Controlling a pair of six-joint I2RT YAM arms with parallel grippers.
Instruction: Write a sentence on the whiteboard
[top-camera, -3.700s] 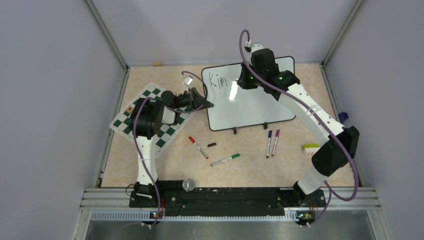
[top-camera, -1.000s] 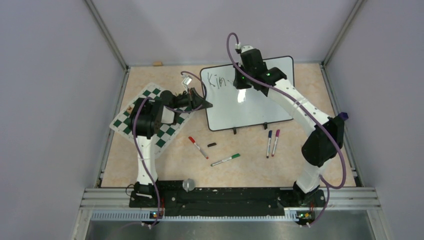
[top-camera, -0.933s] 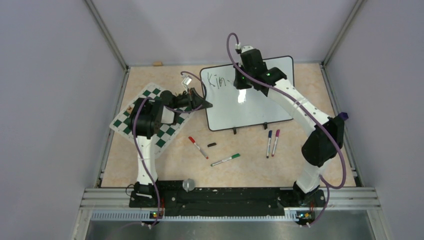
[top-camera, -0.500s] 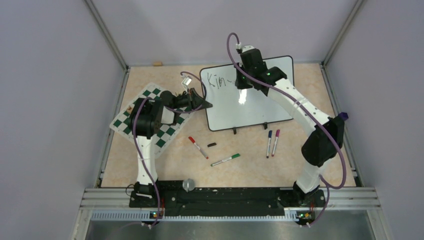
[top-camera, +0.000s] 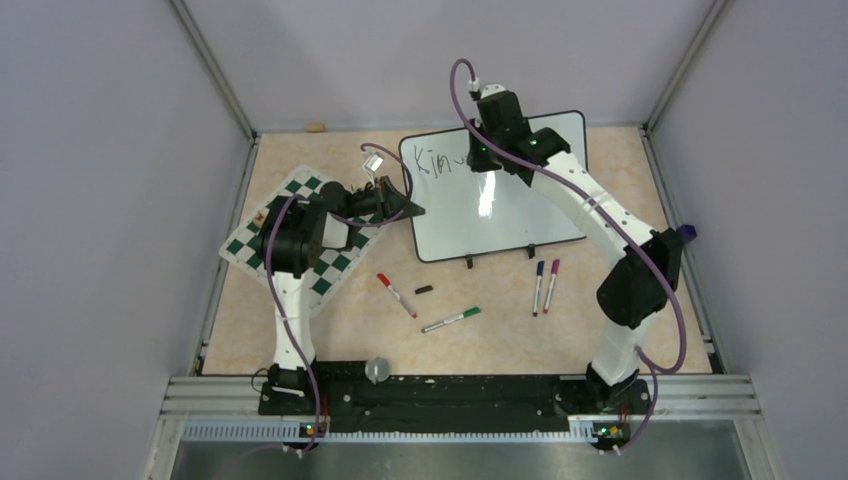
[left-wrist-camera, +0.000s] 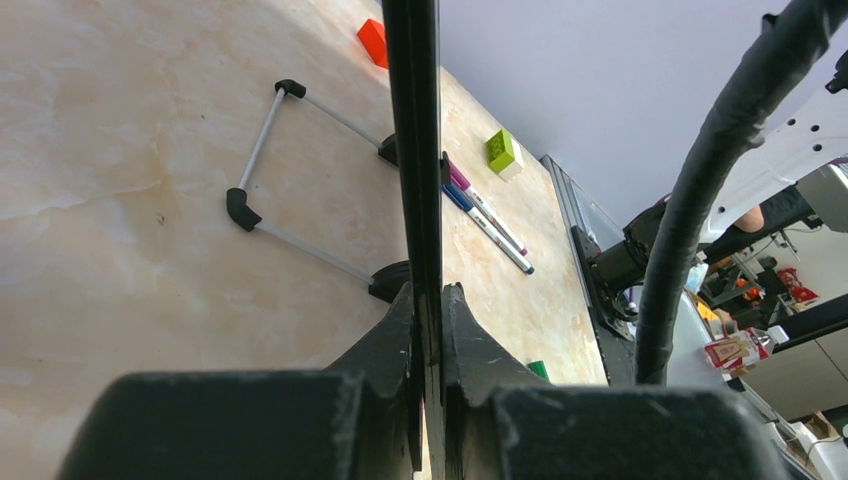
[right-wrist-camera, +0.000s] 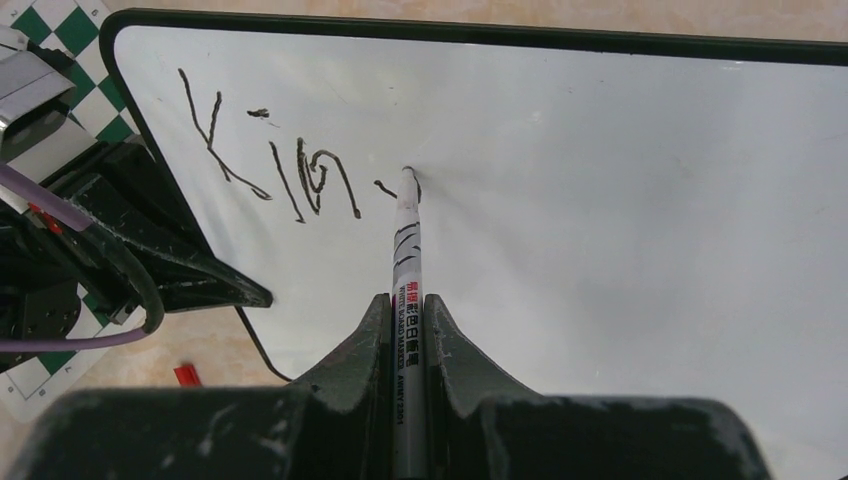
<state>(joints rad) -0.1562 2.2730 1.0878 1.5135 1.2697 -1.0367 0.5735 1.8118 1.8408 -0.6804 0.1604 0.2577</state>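
Our left jaws pinch shut on the whiteboard (top-camera: 450, 215) at its left edge, steadying it at upper centre of the table (top-camera: 330, 330). Further right, our right jaws clamp the marker (right-wrist-camera: 405, 250), tip touching the board just after "Kin", the sentence (right-wrist-camera: 270, 165) barely begun. The left wrist view shows that edge grip; the top view hides the tip.

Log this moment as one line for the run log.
phase: writing | right gripper: shut on marker, tip at whiteboard | sentence: reads Kin so far | left gripper: shut on whiteboard edge
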